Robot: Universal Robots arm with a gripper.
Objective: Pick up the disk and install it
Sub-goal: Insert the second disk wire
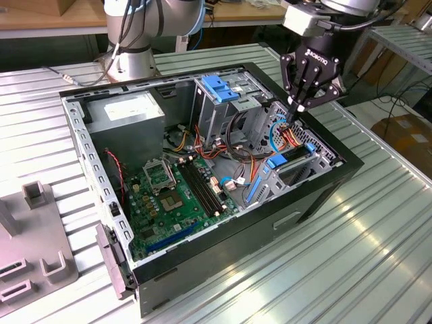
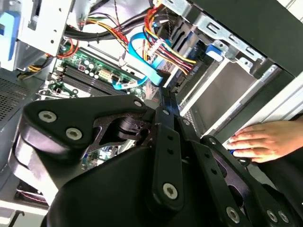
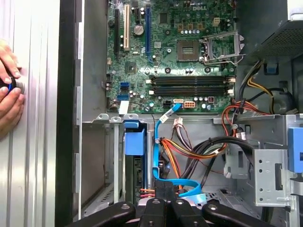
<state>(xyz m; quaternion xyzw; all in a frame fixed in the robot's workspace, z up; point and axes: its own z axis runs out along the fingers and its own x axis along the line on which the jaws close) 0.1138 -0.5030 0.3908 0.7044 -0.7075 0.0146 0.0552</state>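
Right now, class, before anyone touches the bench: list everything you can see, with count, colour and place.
Table: one, silver, slatted, under everything.
Computer case: one, black, open, on the table.
Motherboard: one, green, on the case floor.
Power supply: one, grey, in the case's far corner.
Latch piece: one, blue, on top of the drive cage.
Cable: one, light blue, curving through the coloured wires.
Disk: one, dark with blue rails, in the bay below the gripper.
Fixture: one, grey, at the exterior view's left.
Person's hands: two, on the table beside the case.
Gripper: one, black, over the wires.
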